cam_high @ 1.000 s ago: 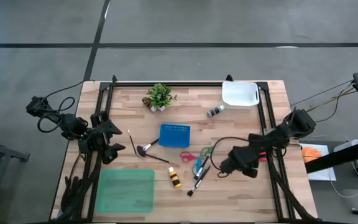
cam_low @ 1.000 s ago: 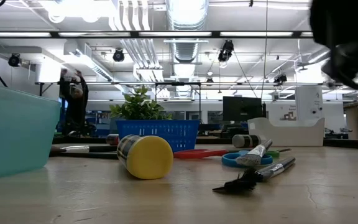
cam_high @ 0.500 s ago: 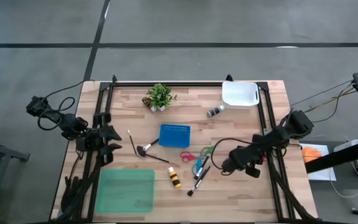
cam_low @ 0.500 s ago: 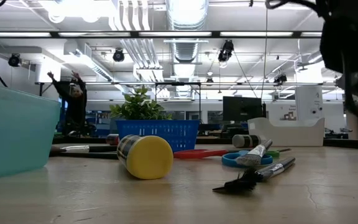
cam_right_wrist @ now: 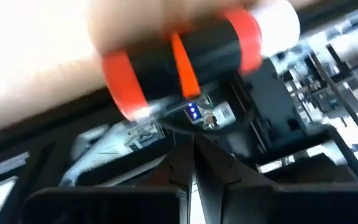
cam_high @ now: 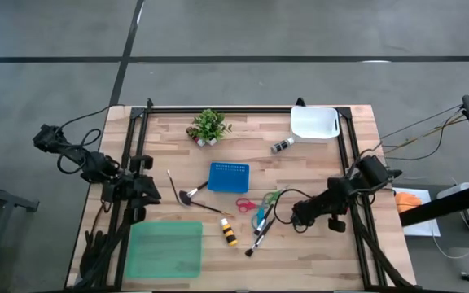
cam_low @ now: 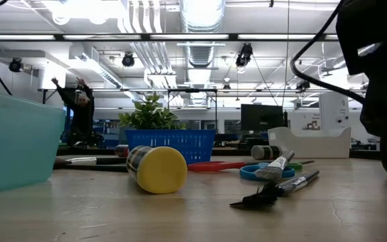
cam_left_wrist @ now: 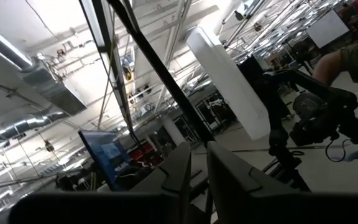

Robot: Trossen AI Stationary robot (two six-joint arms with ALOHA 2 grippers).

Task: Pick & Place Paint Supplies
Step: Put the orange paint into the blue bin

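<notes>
Right hand [cam_high: 300,218] beside scissors [cam_high: 245,204], brushes [cam_high: 259,236].

No text, label, brand or number can be read on anything in these views

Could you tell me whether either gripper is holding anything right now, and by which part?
Nothing is held: the right gripper is shut on nothing, and the left gripper holds nothing.

A yellow paint bottle [cam_high: 230,233] is lying on its side mid-table, brushes [cam_high: 258,236] and red scissors [cam_high: 245,204] are lying just right of it (blue [cam_high: 260,218] and green [cam_high: 270,198] pairs too), another bottle [cam_high: 281,146] farther back.
</notes>
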